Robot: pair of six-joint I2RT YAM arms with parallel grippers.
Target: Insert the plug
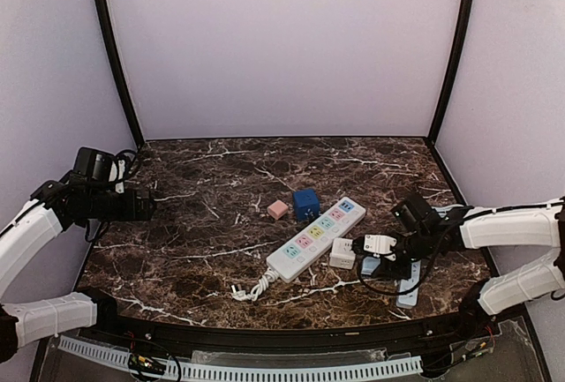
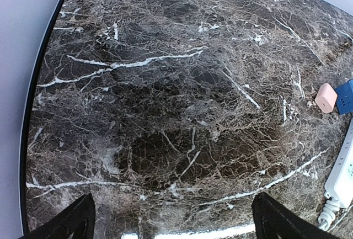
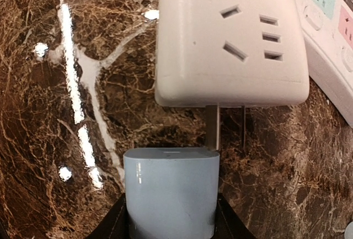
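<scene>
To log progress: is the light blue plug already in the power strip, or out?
Out. The right arm's fingers hold the light blue plug beside the white adapter, off the power strip.

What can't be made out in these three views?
- Right wrist: whether the metal prongs belong to the pale blue rectangular plug or the white square adapter block; both ends hidden.
- Left wrist: long white power strip cut off by the right edge.
- Top external: plug too small.
</scene>
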